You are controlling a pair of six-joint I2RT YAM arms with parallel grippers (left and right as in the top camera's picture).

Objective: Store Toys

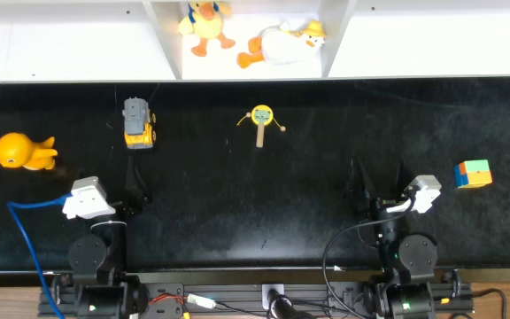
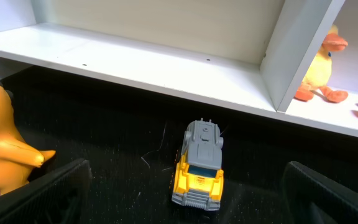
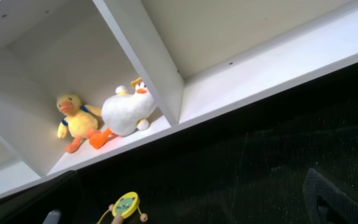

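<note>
Seen from above, the black table (image 1: pixel 255 213) is like a clock. The white shelf (image 1: pixel 60 40) runs along the edge at 12 o'clock. Two toys sit side by side in its middle box. They are a yellow duck (image 1: pixel 206 22) and a white duck (image 1: pixel 282 44). The white duck is on the 3 o'clock side.

Four toys are on the table, well apart from each other. The truck (image 1: pixel 138 122) is at about 10 o'clock, near the shelf. Its yellow front faces away from the shelf. The rattle (image 1: pixel 261 117) lies near 12 o'clock, with its stick pointing to 6 o'clock. The orange duck (image 1: pixel 23 151) is far out at 9 o'clock. The cube (image 1: pixel 473 174) is far out at 3 o'clock.

The left gripper (image 2: pixel 186 167) is at about 8 o'clock. Its two fingers are spread wide and hold nothing. The truck is at its 12 o'clock, not touching it. The orange duck is at its 10 o'clock.

The right gripper (image 1: pixel 377 182) is at about 4 o'clock. Its fingers are spread wide and hold nothing. The cube is at its 3 o'clock and the rattle is at its 10 o'clock.

A blue cable (image 1: pixel 27 239) runs from the left arm down to the 7 o'clock edge.
</note>
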